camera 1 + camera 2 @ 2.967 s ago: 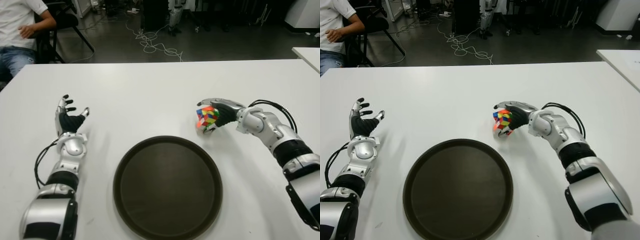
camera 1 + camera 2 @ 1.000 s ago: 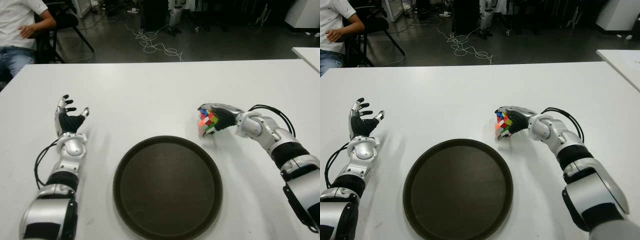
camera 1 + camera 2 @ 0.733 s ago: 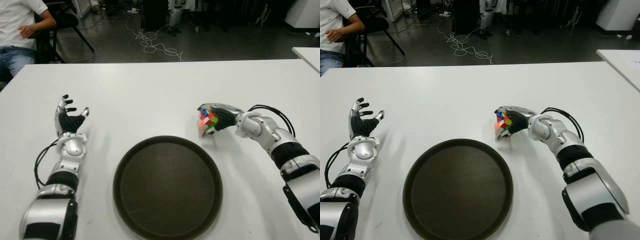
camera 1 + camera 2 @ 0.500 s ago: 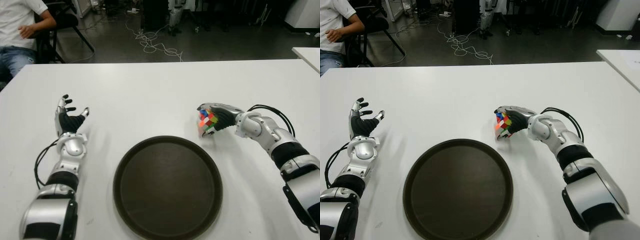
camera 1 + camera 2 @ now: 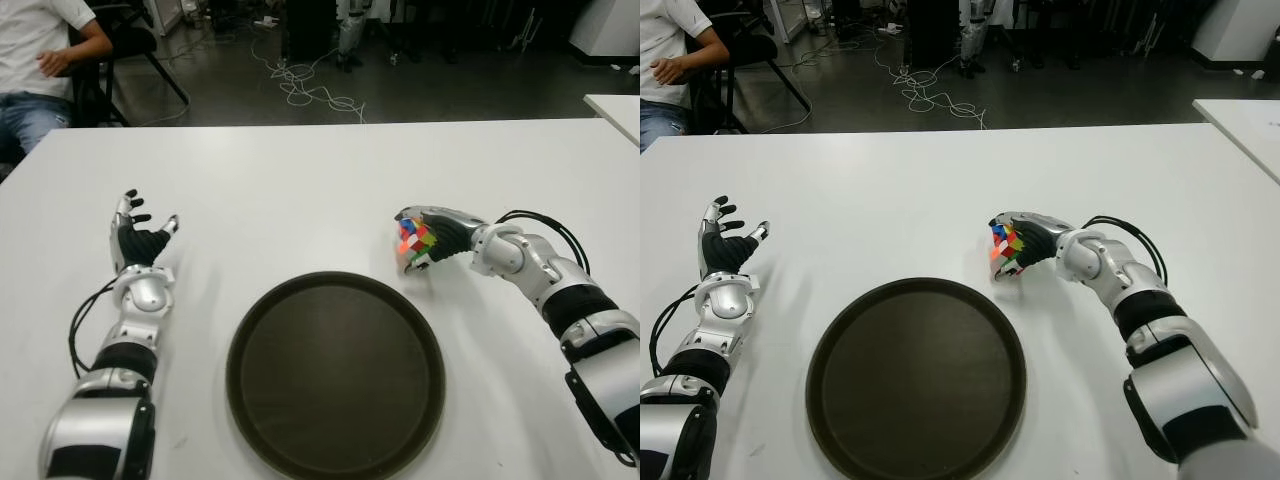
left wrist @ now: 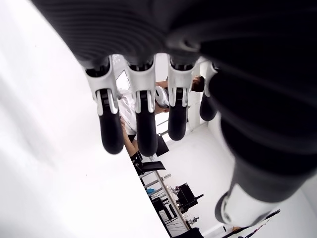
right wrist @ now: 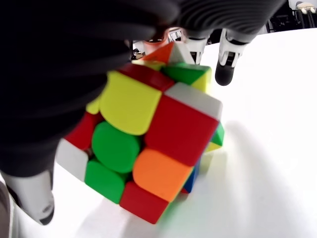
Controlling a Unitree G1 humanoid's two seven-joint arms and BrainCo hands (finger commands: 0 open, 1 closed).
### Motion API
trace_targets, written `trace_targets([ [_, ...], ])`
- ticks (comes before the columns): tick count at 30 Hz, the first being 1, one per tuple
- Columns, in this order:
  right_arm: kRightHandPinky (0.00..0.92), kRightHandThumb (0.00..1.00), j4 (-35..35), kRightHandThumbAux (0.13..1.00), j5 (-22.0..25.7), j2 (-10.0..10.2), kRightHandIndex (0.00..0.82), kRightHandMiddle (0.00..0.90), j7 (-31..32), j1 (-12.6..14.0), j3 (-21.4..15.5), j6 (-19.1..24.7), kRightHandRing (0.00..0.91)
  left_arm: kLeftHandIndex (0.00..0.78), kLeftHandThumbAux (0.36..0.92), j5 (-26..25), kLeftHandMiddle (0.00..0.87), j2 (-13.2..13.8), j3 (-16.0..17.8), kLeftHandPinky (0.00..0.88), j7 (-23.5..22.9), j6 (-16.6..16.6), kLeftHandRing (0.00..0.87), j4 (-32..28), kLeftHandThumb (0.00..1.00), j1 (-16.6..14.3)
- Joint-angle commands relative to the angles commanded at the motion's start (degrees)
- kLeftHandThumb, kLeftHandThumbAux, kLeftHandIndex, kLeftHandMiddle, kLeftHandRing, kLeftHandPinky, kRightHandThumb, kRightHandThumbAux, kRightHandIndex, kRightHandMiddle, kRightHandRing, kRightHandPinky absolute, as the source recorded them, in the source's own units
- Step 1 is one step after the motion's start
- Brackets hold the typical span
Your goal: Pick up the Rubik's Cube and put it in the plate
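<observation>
White table (image 5: 300, 190) fills most of the left eye view, with a dark floor, loose cables and a seated person (image 5: 40, 60) seen behind it. On the table a round dark plate (image 5: 335, 372) is seen in the middle near the robot. The cube (image 5: 414, 243) is in front of the open right hand (image 5: 432, 235), just past the far right edge of the plate. From the hand, the plate lies toward the robot and to its left, so a short move that way is likely needed. The left hand (image 5: 137, 238) is seen well apart on the left side, fingers spread and nothing in it.

The same layout is shown in the right eye view.

In the left wrist view, straight open fingers (image 6: 141, 124) are seen with nothing between them.

In the right wrist view, the cube (image 7: 148, 148) is in front of open dark fingers. It is tipped on a corner, resting on the table. Red, yellow, green, orange and white squares are mixed on it.
</observation>
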Motion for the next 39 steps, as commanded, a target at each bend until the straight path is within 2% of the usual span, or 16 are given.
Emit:
trace_targets([
  [14, 0.0, 0.0, -0.1, 0.644, 0.8, -0.05, 0.0, 0.0, -0.12, 0.16, -0.48, -1.33, 0.0, 0.133, 0.775, 0.32, 0.204, 0.23, -0.15, 0.376, 0.02, -0.4, 0.261, 0.2, 0.156, 0.03],
  [18, 0.006, 0.0, -0.2, 0.661, 1.13, 0.12, 0.0, 0.009, -2.08, 0.46, -1.09, -1.7, 0.0, 0.127, 0.78, 0.68, 0.208, 0.22, -0.41, 0.416, 0.38, -0.15, 0.282, -0.09, 0.138, 0.14],
  [22, 0.059, 0.0, -0.18, 0.686, 2.04, 0.49, 0.036, 0.047, -4.5, 1.02, -2.23, -2.14, 0.029, 0.127, 0.782, 0.83, 0.215, 0.22, -0.54, 0.432, 0.63, -0.1, 0.297, -0.16, 0.141, 0.16],
  [23, 0.187, 0.003, -0.22, 0.726, 2.47, 0.67, 0.119, 0.139, -5.49, 1.3, -2.8, -2.22, 0.139, 0.127, 0.778, 0.84, 0.217, 0.2, -0.56, 0.418, 0.69, -0.08, 0.292, -0.2, 0.14, 0.17],
  [24, 0.233, 0.006, -0.28, 0.74, 2.96, 0.9, 0.149, 0.172, -6.43, 1.58, -3.45, -2.14, 0.179, 0.128, 0.777, 0.8, 0.217, 0.17, -0.54, 0.413, 0.7, -0.06, 0.291, -0.23, 0.14, 0.18],
  [25, 0.34, 0.049, -0.29, 0.767, 3.27, 1.03, 0.23, 0.263, -7.02, 1.75, -3.8, -2.09, 0.288, 0.128, 0.772, 0.76, 0.214, 0.16, -0.53, 0.401, 0.7, -0.04, 0.281, -0.24, 0.138, 0.18],
  [27, 0.454, 0.102, -0.35, 0.79, 3.42, 1.27, 0.314, 0.365, -8.38, 1.93, -4.06, -1.59, 0.403, 0.128, 0.768, 0.57, 0.21, 0.12, -0.43, 0.391, 0.63, -0.12, 0.273, -0.16, 0.138, 0.17],
  [28, 0.551, 0.311, -0.55, 0.77, 3.34, 1.47, 0.354, 0.476, -9.8, 2.11, -4.25, -0.98, 0.512, 0.131, 0.765, 0.36, 0.207, 0.13, -0.29, 0.391, 0.42, -0.21, 0.27, 0.07, 0.149, 0.08],
  [29, 0.611, 0.446, -0.69, 0.755, 3.27, 1.62, 0.38, 0.548, -10.83, 2.24, -4.38, -0.55, 0.58, 0.133, 0.761, 0.2, 0.205, 0.15, -0.19, 0.391, 0.26, -0.28, 0.267, 0.23, 0.157, 0.02],
  [32, 0.703, 0.61, -1.08, 0.736, 2.81, 1.98, 0.414, 0.661, -13.39, 2.5, -4.55, 0.61, 0.685, 0.135, 0.757, -0.11, 0.207, 0.18, -0.01, 0.406, -0.1, -0.37, 0.276, 0.3, 0.164, 0.0],
  [36, 0.752, 0.677, -1.71, 0.726, 2.75, 2.25, 0.43, 0.747, -14.93, 2.77, -4.57, 2.28, 0.755, 0.133, 0.759, -0.33, 0.21, 0.13, 0.12, 0.39, -0.37, -0.54, 0.275, 0.25, 0.175, 0.0],
  [39, 0.76, 0.689, -2.3, 0.724, 3.21, 2.5, 0.434, 0.772, -15.09, 3.0, -4.82, 3.47, 0.772, 0.133, 0.764, -0.24, 0.21, 0.13, 0.12, 0.378, -0.37, -0.65, 0.267, 0.21, 0.185, 0.04],
])
